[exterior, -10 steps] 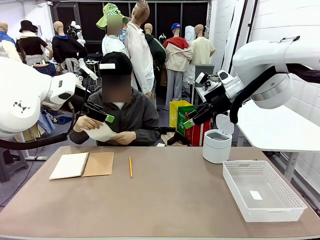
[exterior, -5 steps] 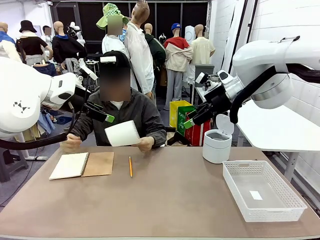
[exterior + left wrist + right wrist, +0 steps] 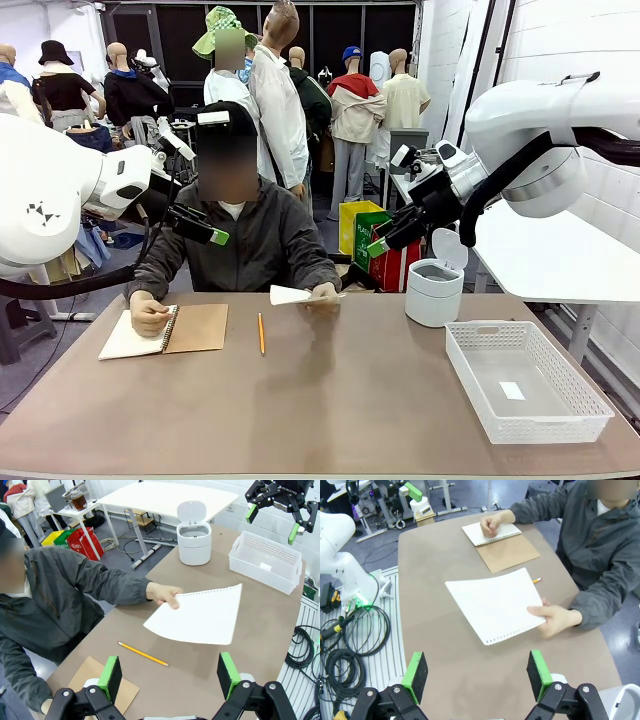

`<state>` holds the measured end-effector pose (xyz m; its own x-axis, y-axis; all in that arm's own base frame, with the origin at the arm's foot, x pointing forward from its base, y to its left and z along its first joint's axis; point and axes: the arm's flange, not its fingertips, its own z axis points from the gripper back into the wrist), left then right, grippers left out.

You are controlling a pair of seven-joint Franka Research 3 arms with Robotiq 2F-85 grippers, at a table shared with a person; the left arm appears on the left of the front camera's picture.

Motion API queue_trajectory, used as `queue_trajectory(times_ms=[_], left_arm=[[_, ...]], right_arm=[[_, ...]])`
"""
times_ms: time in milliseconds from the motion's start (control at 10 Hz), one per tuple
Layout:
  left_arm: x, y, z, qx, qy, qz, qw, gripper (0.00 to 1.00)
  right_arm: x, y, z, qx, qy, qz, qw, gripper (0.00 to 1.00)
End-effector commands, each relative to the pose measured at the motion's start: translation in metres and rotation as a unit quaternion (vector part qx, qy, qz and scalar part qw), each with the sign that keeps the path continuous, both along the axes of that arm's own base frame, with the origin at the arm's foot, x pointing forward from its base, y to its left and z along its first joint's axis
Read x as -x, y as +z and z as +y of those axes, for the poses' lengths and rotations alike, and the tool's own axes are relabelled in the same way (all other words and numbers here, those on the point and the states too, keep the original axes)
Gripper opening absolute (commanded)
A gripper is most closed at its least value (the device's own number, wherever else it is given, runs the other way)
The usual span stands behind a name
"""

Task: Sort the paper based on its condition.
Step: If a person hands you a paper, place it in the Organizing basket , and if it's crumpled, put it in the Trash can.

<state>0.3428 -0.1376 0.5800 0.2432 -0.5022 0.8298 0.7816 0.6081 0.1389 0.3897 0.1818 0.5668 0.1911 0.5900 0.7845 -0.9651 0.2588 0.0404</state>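
Observation:
A person at the far side holds one flat, smooth white sheet of paper (image 3: 288, 295) (image 3: 197, 617) (image 3: 495, 605) by its edge, just above the table, in one hand (image 3: 322, 292). The other hand (image 3: 150, 315) rests on the open notebook (image 3: 140, 333) (image 3: 492, 532). My left gripper (image 3: 205, 228) (image 3: 170, 676) hangs open in the air above the table's far left, nothing between its green pads. My right gripper (image 3: 383, 240) (image 3: 477, 676) is raised at the far right, near the bin, also open and holding nothing.
A yellow pencil (image 3: 261, 333) (image 3: 142, 653) lies beside the notebook's brown cover (image 3: 198, 327). A white lidded bin (image 3: 435, 290) (image 3: 194, 537), lid up, stands at the far right. A white slotted basket (image 3: 560, 400) (image 3: 267, 562) with a small white scrap sits at the near right.
The person brought the sheet from in front of the chest, held it up, then lowered it flat over the table. The other hand went down onto the notebook. Both arms stayed still.

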Motion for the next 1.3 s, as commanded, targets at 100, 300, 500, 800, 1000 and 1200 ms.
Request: queue_trajectory(times_ms=[100, 300, 500, 800, 1000, 1200], left_arm=[[-0.001, -0.001, 0.001, -0.004, -0.004, -0.001, 1.0, 1.0], [-0.001, -0.001, 0.001, -0.004, -0.004, -0.001, 1.0, 1.0], [-0.001, -0.001, 0.001, -0.004, -0.004, -0.001, 1.0, 1.0], [-0.001, -0.001, 0.001, -0.004, -0.004, -0.001, 1.0, 1.0], [-0.001, -0.001, 0.001, -0.004, -0.004, -0.001, 1.0, 1.0], [-0.001, -0.001, 0.001, -0.004, -0.004, -0.001, 1.0, 1.0]], right_arm=[[0.0, 0.001, 0.001, -0.002, -0.003, 0.002, 1.0, 1.0], [-0.004, 0.0, -0.001, -0.014, -0.038, 0.052, 0.998, 1.0], [-0.012, -0.009, -0.008, -0.049, -0.086, 0.15, 0.984, 1.0], [-0.023, -0.035, -0.021, -0.092, -0.141, 0.28, 0.945, 1.0], [-0.023, -0.055, -0.025, -0.079, -0.155, 0.309, 0.935, 1.0], [-0.016, -0.049, -0.019, 0.064, -0.176, 0.186, 0.964, 1.0]])
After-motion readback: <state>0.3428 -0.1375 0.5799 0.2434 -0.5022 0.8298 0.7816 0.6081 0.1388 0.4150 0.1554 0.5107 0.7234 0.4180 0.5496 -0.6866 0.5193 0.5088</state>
